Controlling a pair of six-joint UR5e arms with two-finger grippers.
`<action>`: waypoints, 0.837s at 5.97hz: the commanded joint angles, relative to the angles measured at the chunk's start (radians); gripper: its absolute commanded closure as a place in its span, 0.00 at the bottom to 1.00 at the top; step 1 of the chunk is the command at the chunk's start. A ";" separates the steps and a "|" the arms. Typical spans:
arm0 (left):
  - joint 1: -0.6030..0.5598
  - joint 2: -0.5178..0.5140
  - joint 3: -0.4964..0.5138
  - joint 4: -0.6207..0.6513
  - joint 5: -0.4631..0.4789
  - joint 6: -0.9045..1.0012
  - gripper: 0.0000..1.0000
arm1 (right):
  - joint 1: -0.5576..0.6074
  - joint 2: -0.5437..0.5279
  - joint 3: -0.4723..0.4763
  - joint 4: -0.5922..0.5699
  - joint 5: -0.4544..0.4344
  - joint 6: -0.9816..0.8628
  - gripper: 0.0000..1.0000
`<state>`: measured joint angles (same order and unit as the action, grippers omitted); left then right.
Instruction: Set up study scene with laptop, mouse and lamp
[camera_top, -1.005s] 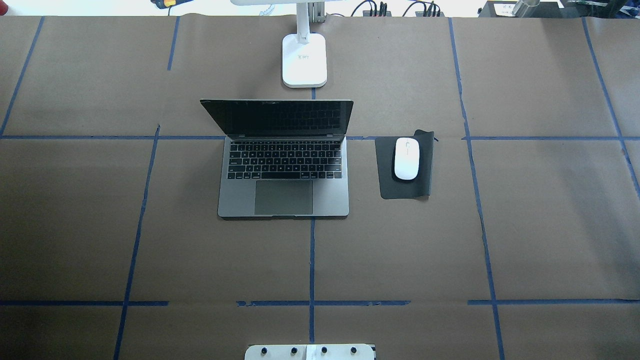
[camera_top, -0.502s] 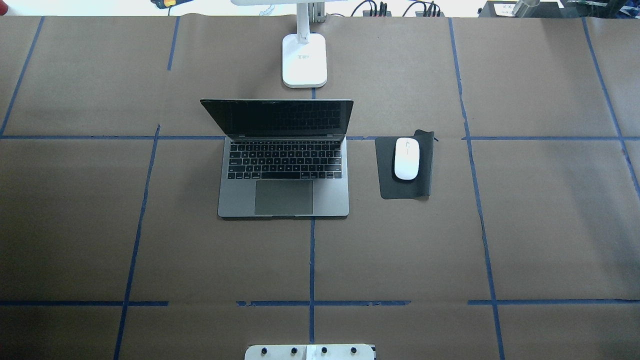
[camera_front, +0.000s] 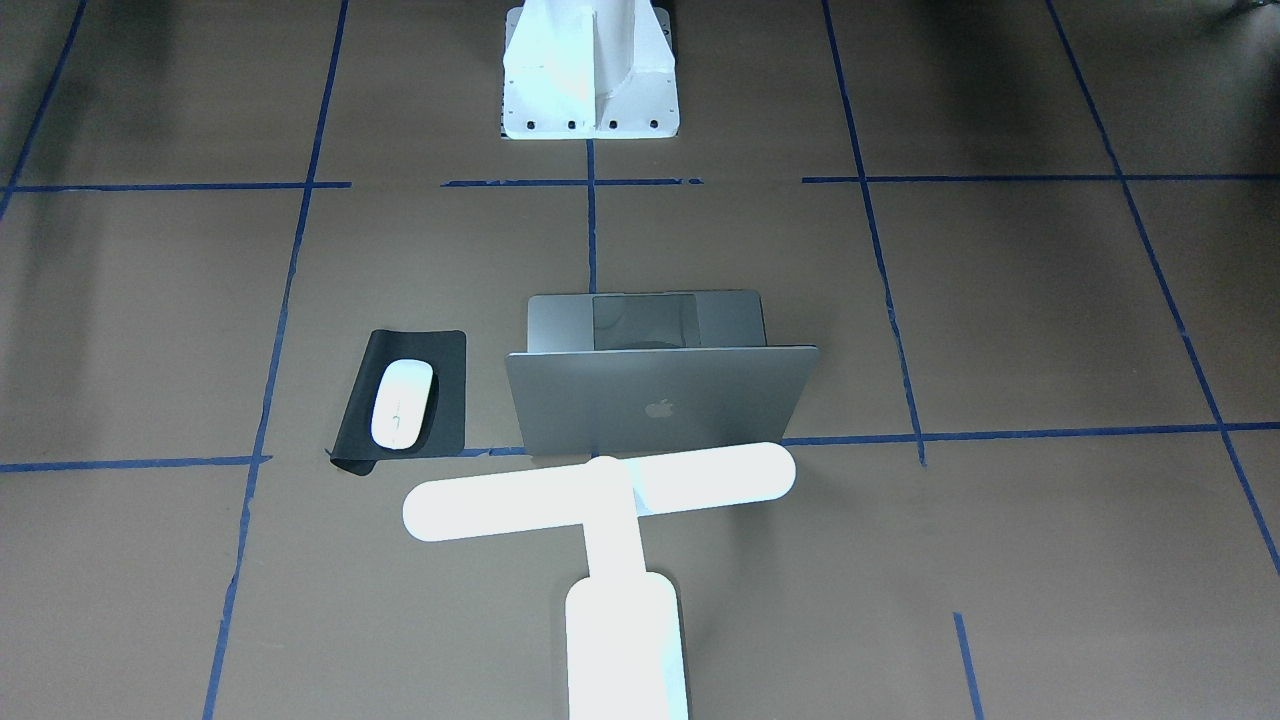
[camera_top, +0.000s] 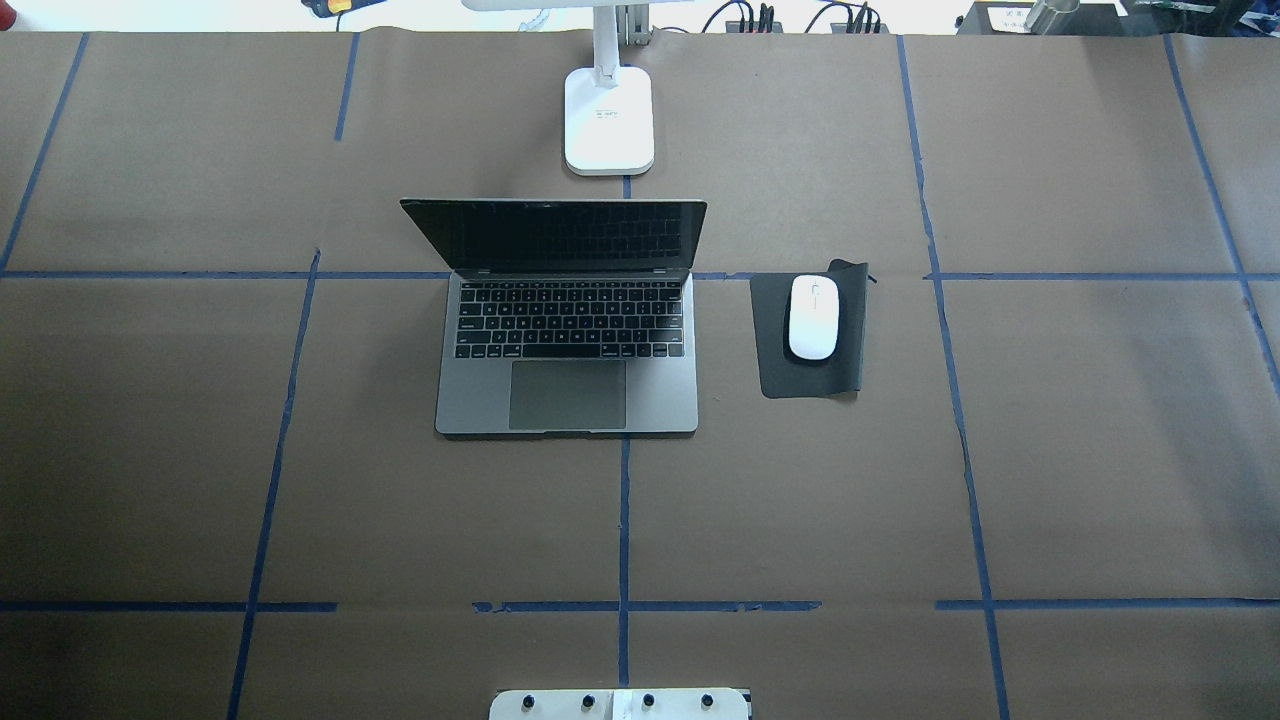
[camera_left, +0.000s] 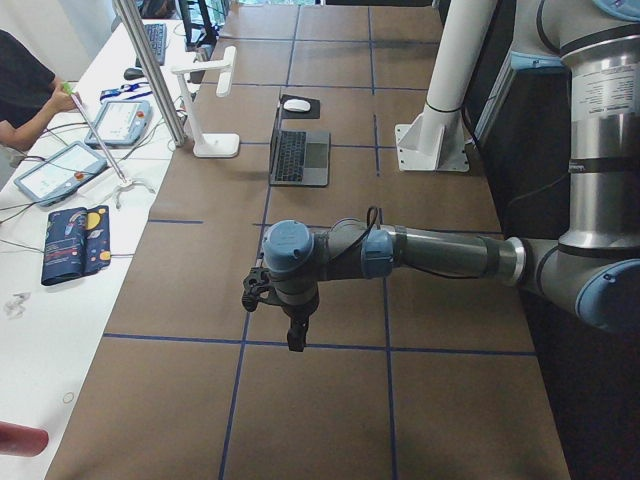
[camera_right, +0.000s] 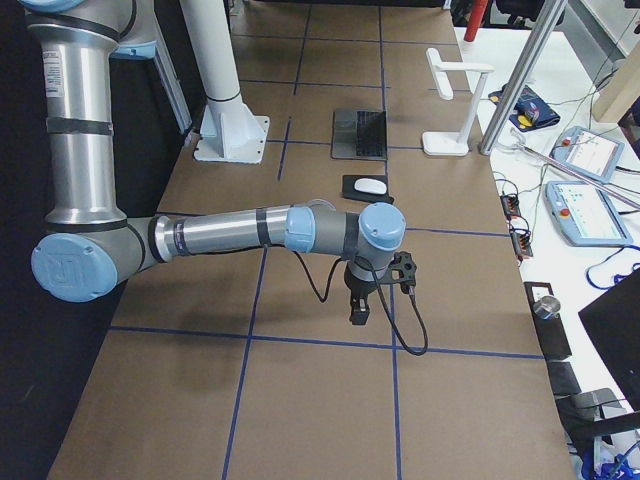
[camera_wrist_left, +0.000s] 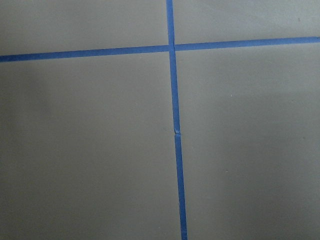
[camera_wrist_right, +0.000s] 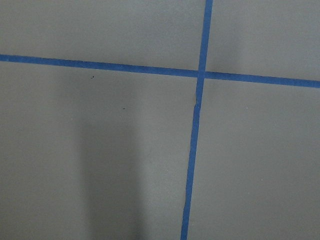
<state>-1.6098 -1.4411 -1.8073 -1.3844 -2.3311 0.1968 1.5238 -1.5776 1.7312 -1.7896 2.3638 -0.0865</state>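
Sitting open on the paper-covered table (camera_top: 1100, 450), the laptop (camera_top: 566, 345) has its dark keyboard and trackpad turned toward the robot, its lid tilted back and its screen black. From the front-facing camera the lid's silver-grey back shows the apple logo.

Just beside the laptop, on the robot's right, the mouse (camera_top: 813, 317) lies flat on a black mat (camera_top: 850, 380), lengthwise along the laptop's side edge. One far corner of the mat is curled up. Laptop and mat are near each other but do not touch.

Beyond the laptop's lid, on the side away from the robot, stands the lamp (camera_front: 600, 490). Its oblong base is close behind the hinge edge, its stem is upright and its long bar glows white, running parallel to the lid. On the laptop's robot side, well apart from it, is the white bolted pedestal (camera_front: 590, 70).

Well off the laptop's left side, the left gripper (camera_left: 293, 335) hangs pointing down over bare paper. Whether its fingers are spread or pressed together cannot be told. Well off the laptop's right side, the right gripper (camera_right: 357, 308) hangs the same way, and its fingers' state cannot be told either. Both wrist cameras show only brown paper crossed by blue tape lines (camera_wrist_left: 172, 47).
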 joint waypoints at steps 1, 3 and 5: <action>0.001 0.021 -0.009 -0.002 -0.002 0.000 0.00 | 0.001 -0.007 -0.012 0.029 0.011 0.001 0.00; 0.004 0.010 0.009 -0.002 -0.036 -0.003 0.00 | 0.001 -0.030 -0.004 0.027 0.014 0.002 0.00; 0.007 0.010 -0.003 -0.004 -0.030 -0.003 0.00 | 0.001 -0.030 -0.010 0.027 0.012 0.002 0.00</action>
<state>-1.6050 -1.4275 -1.8064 -1.3878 -2.3624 0.1942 1.5247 -1.6070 1.7232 -1.7626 2.3764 -0.0847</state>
